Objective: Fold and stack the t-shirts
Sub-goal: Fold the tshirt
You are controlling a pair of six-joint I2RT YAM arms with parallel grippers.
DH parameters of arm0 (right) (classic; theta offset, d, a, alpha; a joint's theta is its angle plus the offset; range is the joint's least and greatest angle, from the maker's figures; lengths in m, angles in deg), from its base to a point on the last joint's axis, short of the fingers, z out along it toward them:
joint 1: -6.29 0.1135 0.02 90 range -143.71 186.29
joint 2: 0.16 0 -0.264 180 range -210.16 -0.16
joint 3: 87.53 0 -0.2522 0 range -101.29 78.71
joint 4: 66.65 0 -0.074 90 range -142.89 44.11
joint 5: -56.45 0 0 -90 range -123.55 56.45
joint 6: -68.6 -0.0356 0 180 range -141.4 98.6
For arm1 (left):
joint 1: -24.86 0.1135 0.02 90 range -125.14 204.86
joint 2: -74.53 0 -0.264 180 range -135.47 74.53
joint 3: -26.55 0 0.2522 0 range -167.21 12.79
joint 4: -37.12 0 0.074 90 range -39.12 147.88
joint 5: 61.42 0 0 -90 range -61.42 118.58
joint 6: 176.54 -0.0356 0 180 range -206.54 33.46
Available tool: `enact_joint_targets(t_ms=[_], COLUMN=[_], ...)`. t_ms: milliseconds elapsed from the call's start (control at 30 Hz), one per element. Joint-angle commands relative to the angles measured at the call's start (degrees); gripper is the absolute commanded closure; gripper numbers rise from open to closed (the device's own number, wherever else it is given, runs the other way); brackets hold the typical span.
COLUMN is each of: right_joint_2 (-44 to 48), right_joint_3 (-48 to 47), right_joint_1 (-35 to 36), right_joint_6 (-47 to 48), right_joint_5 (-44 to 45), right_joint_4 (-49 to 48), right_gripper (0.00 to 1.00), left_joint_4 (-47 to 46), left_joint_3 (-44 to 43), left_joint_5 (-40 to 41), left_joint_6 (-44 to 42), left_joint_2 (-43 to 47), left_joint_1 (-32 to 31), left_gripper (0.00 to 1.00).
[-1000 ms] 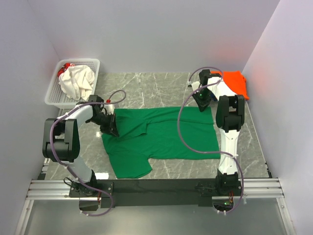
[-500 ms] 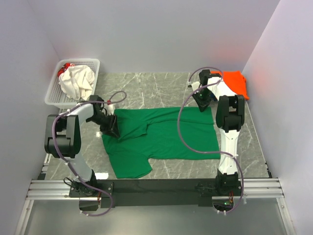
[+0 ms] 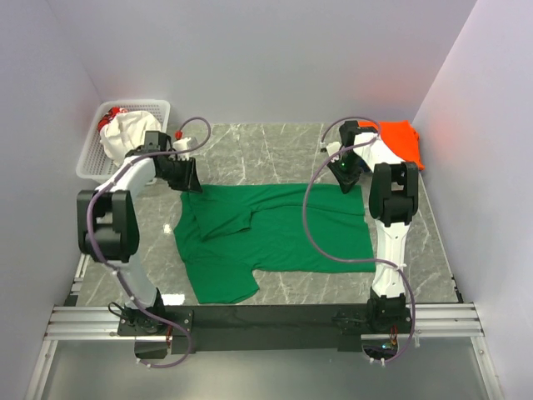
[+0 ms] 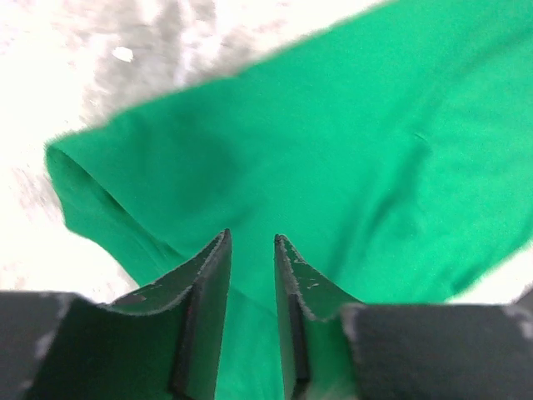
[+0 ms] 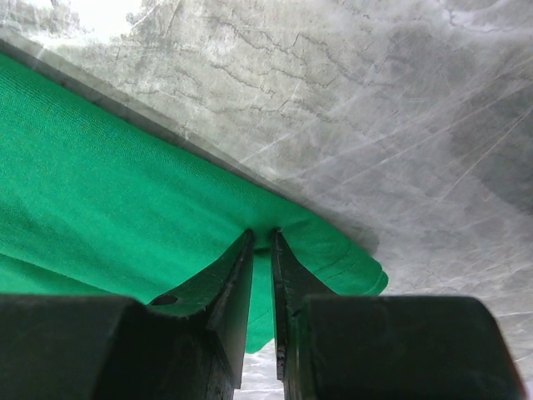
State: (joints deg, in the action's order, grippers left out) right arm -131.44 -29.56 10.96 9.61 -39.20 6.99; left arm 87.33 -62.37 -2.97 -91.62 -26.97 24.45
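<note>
A dark green t-shirt lies spread on the marble table, with one sleeve towards the near edge. My left gripper hovers at the shirt's far left corner. In the left wrist view its jaws stand a little apart, with the green cloth below them and nothing between them. My right gripper is at the shirt's far right corner. In the right wrist view it is shut on the green hem. A bright orange t-shirt lies folded at the far right. A bit of a dark blue shirt shows by it, under my right arm.
A white lattice basket stands at the far left. It holds a cream-white shirt and a bit of red cloth. Walls close in the left, back and right sides. Bare marble lies behind the green shirt.
My left gripper has left the shirt's left sleeve and moved up and back to the far left corner. The right arm has hardly moved.
</note>
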Motion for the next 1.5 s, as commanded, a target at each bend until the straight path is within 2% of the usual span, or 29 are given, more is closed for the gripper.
enact_joint_targets(t_ms=[0,167,300,400,533,633,700,767,867,1100,1300,1467], right_joint_2=[1.82,-0.81,-3.97,-5.65,-8.54,-8.38,-5.75,-1.72,3.99,8.5,7.54,5.34], right_joint_3=[0.6,0.25,-4.13,-6.94,-13.01,-15.39,-14.7,-13.38,-10.22,-5.65,-1.25,0.78], right_joint_1=[-0.01,0.17,0.17,0.25,0.34,0.61,0.7,0.78,0.78,0.87,0.78,0.61], right_joint_6=[0.72,0.64,-0.33,-1.12,-2.87,-4.55,-5.34,-5.69,-5.69,-5.52,-7.54,-9.03], right_joint_5=[0.03,1.69,2.66,3.27,2.84,1.79,1.0,-0.93,-4.18,-8.58,-12.28,-12.1], right_joint_4=[1.82,0.77,1.03,0.42,0.85,-0.02,-1.43,-1.96,-1.87,2.34,3.06,1.39], right_gripper=[0.79,0.79,0.8,0.8,0.8,0.79,0.77,0.72,0.68,0.69,0.73,0.74], left_joint_4=[-5.24,-6.91,-8.14,-7.71,-5.08,-1.92,-0.24,-0.23,-1.54,-6.11,-8.85,-9.2], left_joint_3=[-2.54,-5.17,-8.33,-12.9,-23.88,-30.65,-32.68,-31.38,-25.59,-7.5,-3.6,-4.03], left_joint_5=[2.89,6.67,9.83,10.89,12.03,9.86,4.23,0.2,-1.58,1.04,9.83,17.13], left_joint_6=[3.41,3.59,3.32,2.97,2.1,0.44,-1.15,-2.65,-4.5,-6.08,-4.85,-3.8], left_joint_2=[-4.49,-9.95,-14.07,-19.25,-25.15,-26.83,-24.74,-21.31,-13.14,1.02,-0.27,-3.97], left_joint_1=[-0.03,0.23,0.32,2.42,3.83,4.1,3.75,3.13,0.85,-13.54,-24.27,-28.94], left_gripper=[0.68,0.71,0.74,0.76,0.8,0.75,0.64,0.58,0.55,0.57,0.59,0.57])
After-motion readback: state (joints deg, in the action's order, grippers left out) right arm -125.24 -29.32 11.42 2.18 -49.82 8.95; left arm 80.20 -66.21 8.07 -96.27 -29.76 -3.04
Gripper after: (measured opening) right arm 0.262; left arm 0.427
